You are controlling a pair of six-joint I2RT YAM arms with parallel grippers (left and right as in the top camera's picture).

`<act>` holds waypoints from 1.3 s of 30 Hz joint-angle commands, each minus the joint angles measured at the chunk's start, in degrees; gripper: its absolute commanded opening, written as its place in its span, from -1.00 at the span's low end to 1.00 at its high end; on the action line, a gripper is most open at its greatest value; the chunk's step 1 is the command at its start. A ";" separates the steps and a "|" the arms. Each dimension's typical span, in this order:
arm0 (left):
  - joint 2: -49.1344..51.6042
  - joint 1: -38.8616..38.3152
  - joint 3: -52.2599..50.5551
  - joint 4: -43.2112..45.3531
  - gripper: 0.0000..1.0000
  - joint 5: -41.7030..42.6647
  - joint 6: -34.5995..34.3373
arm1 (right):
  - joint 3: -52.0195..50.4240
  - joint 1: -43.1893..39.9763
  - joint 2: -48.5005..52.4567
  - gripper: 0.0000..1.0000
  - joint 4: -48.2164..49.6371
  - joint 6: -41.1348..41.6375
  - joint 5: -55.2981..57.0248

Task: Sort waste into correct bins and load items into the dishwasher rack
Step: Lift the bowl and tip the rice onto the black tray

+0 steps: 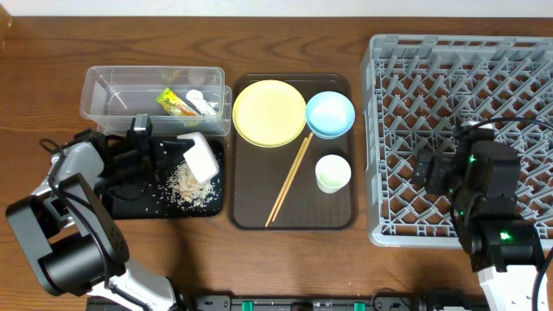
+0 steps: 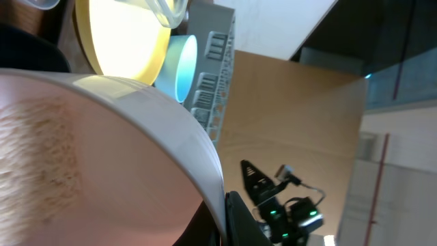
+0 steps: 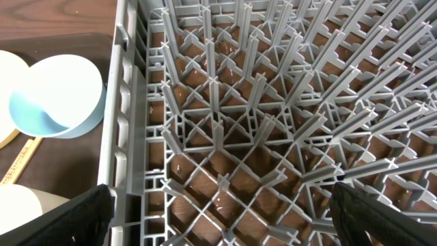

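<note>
White bowl [image 1: 200, 159] tipped over black tray [image 1: 136, 204], gripped by left pincer [image 1: 175, 155], rice [image 1: 188, 186] below, right pincer [image 3: 220, 197] wide above rack [image 3: 273, 102]

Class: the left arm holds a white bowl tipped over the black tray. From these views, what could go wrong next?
1. Rice lies heaped near the black tray's right edge; more pouring could send grains onto the table.
2. The left wrist view shows grains clinging inside the white bowl; it might reach the dishwasher rack dirty.
3. The left gripper appears to pinch only the bowl's rim, so the bowl might slip.
</note>
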 commanded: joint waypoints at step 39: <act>0.13 6.78 -0.13 -1.09 -0.88 3.52 -6.40 | 1.25 0.52 -0.09 0.98 -0.90 0.28 0.20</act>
